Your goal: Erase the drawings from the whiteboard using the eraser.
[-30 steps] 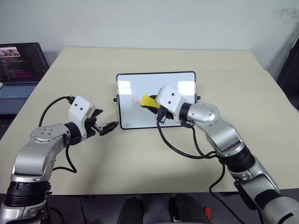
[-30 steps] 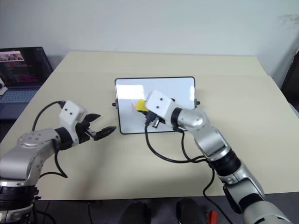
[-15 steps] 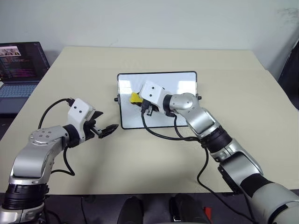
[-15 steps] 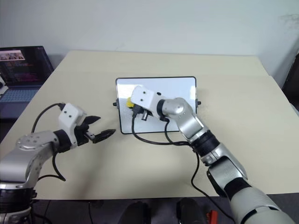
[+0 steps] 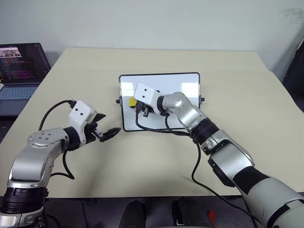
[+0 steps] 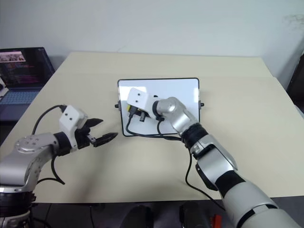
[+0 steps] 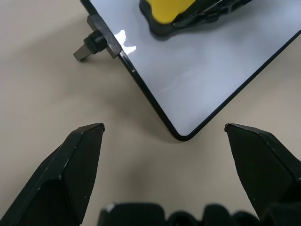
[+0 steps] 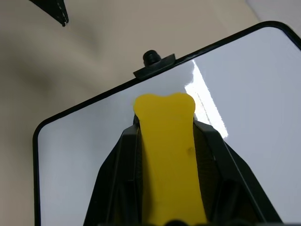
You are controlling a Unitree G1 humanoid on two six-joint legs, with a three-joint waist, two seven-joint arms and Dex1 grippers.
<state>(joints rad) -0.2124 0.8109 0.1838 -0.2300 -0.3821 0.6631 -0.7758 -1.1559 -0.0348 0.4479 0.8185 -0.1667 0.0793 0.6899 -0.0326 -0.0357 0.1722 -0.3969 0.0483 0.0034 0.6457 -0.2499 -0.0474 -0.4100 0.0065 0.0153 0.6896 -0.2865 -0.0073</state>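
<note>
A: Where does the small glossy white whiteboard with its thin black frame (image 5: 185,88) lie?

B: Flat on the pale beige desk (image 5: 142,156), near its middle; a small black knob (image 7: 89,45) sticks out from the board's left side, and another from its right side.

A: And the small yellow oblong eraser with the dark underside (image 8: 167,155)?

B: Clamped between the two black fingers of the right pincer (image 8: 164,141), which are closed against its long sides; its yellow end juts past the fingertips; it sits over the board's left part, just inside the frame by the left knob; the left wrist view shows its dark underside down against the white surface, as far as I can judge.

A: What about the red drawings?

B: I cannot make out any red marks on the visible part of the board; the white boxy pincer head and the arm's black cable cover much of the left half, so I cannot tell what lies under them.

A: And the left pincer (image 7: 164,129)?

B: Its fingers stand wide apart and hold nothing; it hovers over the bare desk just beside the board's near left corner, pointing towards it, clear of the frame.

A: Anything else around?

B: An open dark laptop with a lit screen (image 5: 21,64) stands at the far left, beyond the desk's edge, well apart from the board.
</note>
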